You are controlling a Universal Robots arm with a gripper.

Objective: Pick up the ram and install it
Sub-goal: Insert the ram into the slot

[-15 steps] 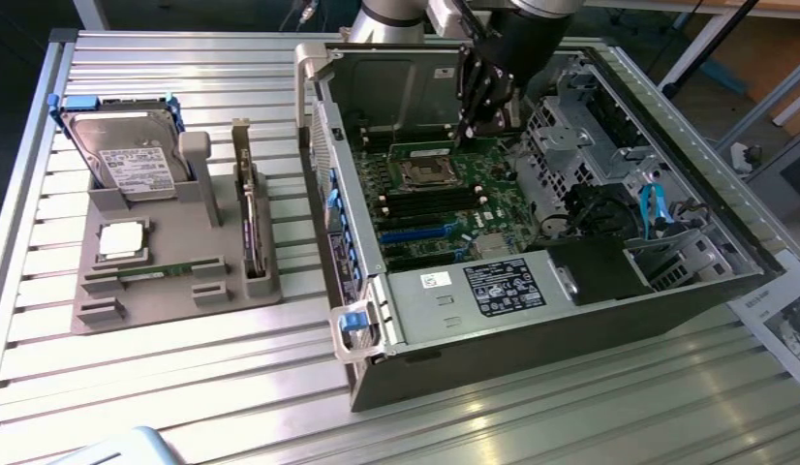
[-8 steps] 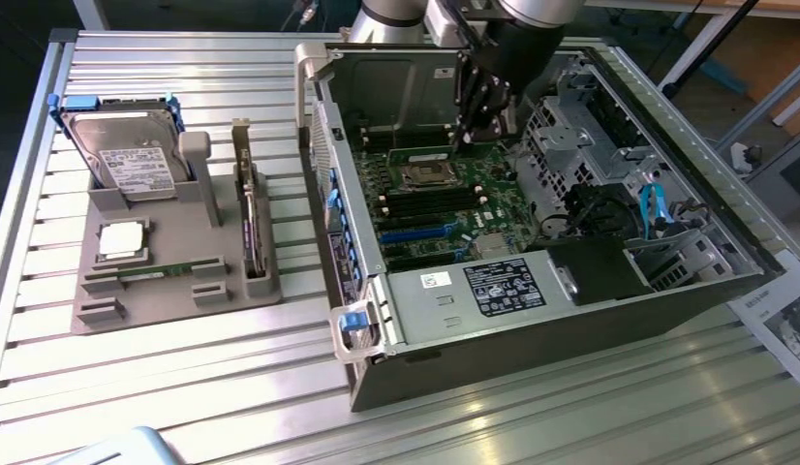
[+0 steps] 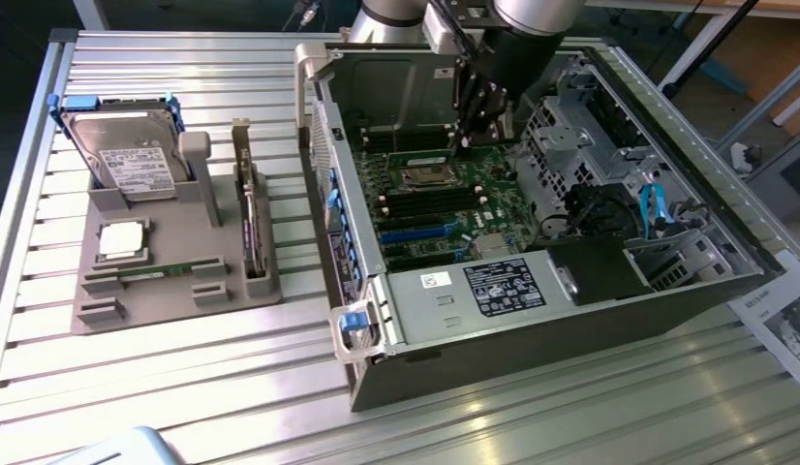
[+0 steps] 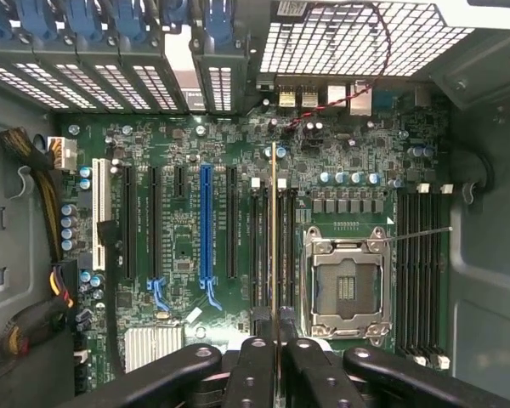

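Observation:
The ram (image 4: pixel 276 229) appears edge-on in the wrist view as a thin vertical strip. My gripper (image 4: pixel 276 344) is shut on its near end, black fingers (image 4: pixel 253 365) on either side. The ram hangs over the dark memory slots (image 4: pixel 259 246) beside the empty processor socket (image 4: pixel 347 285) on the green motherboard (image 4: pixel 178 153). Whether it touches a slot I cannot tell. In the exterior view my gripper (image 3: pixel 481 131) reaches down into the open computer case (image 3: pixel 542 320), above the motherboard (image 3: pixel 439 208) near the socket (image 3: pixel 419 177).
A grey holder (image 3: pixel 168 242) at the exterior view's left carries a hard drive (image 3: pixel 129 155), a square silver chip (image 3: pixel 122 239) and an upright expansion card (image 3: pixel 249 223). Inside the case are a metal drive cage (image 3: pixel 569 136), a blue cable (image 3: pixel 652 208) and cable bundles (image 4: pixel 25 323).

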